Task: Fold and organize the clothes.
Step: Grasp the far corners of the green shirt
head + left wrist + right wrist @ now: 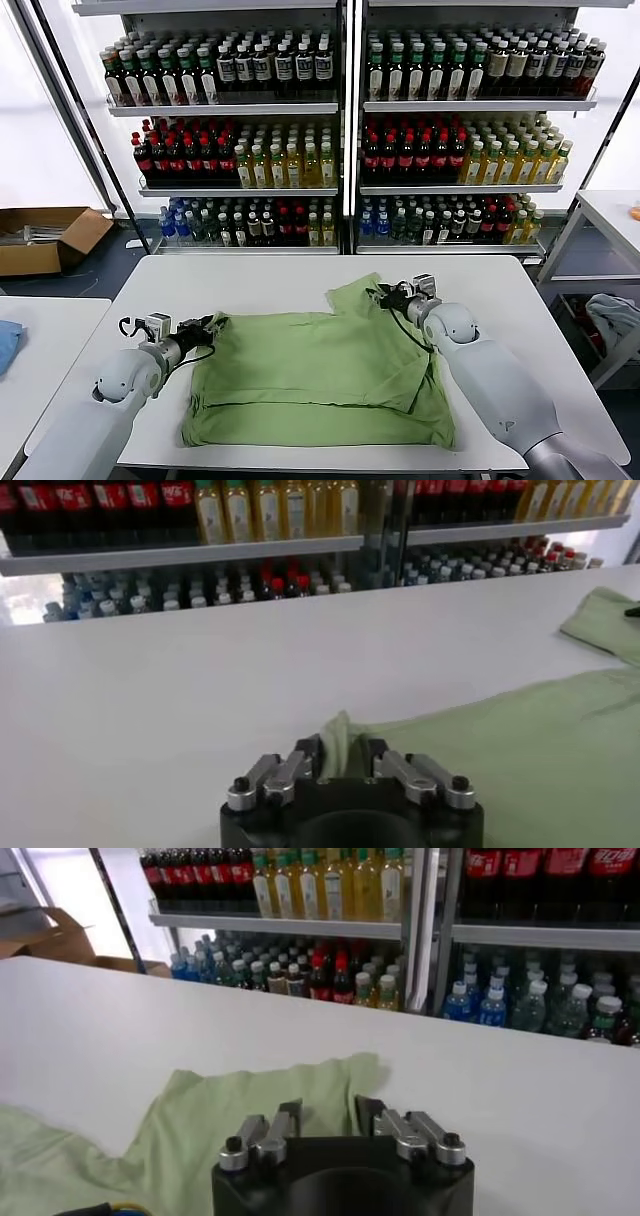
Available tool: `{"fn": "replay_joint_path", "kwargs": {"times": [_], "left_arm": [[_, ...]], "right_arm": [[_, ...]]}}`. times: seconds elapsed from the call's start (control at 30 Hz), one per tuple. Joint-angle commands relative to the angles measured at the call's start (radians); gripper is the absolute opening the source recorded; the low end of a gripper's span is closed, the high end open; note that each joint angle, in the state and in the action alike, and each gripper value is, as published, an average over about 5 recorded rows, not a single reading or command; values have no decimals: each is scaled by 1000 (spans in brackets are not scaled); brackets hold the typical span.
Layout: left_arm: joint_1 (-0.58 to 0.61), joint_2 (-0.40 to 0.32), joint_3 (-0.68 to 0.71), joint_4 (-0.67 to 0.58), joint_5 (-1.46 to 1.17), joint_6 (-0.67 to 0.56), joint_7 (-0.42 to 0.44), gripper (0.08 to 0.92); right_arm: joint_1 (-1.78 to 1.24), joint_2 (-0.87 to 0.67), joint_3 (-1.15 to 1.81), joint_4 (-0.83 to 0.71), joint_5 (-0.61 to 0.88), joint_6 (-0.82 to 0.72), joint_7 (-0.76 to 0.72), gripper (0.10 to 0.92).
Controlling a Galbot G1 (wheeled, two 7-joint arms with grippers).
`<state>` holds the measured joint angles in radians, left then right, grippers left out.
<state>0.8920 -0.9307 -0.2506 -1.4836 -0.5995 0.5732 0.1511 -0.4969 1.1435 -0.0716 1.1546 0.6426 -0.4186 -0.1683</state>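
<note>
The light green shirt (320,375) is partly folded, plain side up, on the white table (250,280). The left gripper (207,325) is closing on a raised fold of the shirt's left sleeve edge, which sits between its fingers (310,752). The right gripper (385,294) is set at the right sleeve; its narrowed fingers (290,1114) are still closing and do not hold the cloth yet.

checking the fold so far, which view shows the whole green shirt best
The head view: the whole green shirt lies partly folded on the white table. The left wrist view shows only one edge between the fingers of the left gripper; the right wrist view shows only a sleeve at the right gripper.
</note>
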Motion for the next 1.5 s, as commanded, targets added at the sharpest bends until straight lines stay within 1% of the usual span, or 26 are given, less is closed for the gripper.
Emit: {"fn": "replay_joint_path", "kwargs": {"times": [0.03,0.17,0.23,0.3,0.5,0.7,0.93,1.1,1.27,1.5], "left_arm": [[4,-4,5,7,17,4,8,241],[4,-10,-4,-16,1,-11,-15,129],[10,-13,-11,-40,-8,-32,-36,101],[18,-16,-19,-67,-10,-50,-51,90],[52,-10,-53,-142,-18,-75,-69,90],[119,7,-113,-262,-55,-76,-97,90],[247,33,-197,-418,-65,-73,-124,90],[379,38,-271,-538,-68,-55,-141,90],[511,19,-341,-627,-68,-36,-156,90],[684,-34,-425,-707,-55,-31,-159,90]], "right_arm": [[1,5,-5,6,2,7,3,254],[-19,0,20,61,29,21,13,147],[-33,-4,42,100,46,24,21,113],[-52,-10,67,145,63,24,29,106],[-126,-43,135,276,113,25,46,106],[-244,-84,222,465,161,14,63,106],[-435,-131,319,685,208,7,85,106],[-608,-155,392,829,208,4,88,106],[-772,-161,497,944,205,1,86,106],[-1014,-148,636,1020,180,12,60,106]]}}
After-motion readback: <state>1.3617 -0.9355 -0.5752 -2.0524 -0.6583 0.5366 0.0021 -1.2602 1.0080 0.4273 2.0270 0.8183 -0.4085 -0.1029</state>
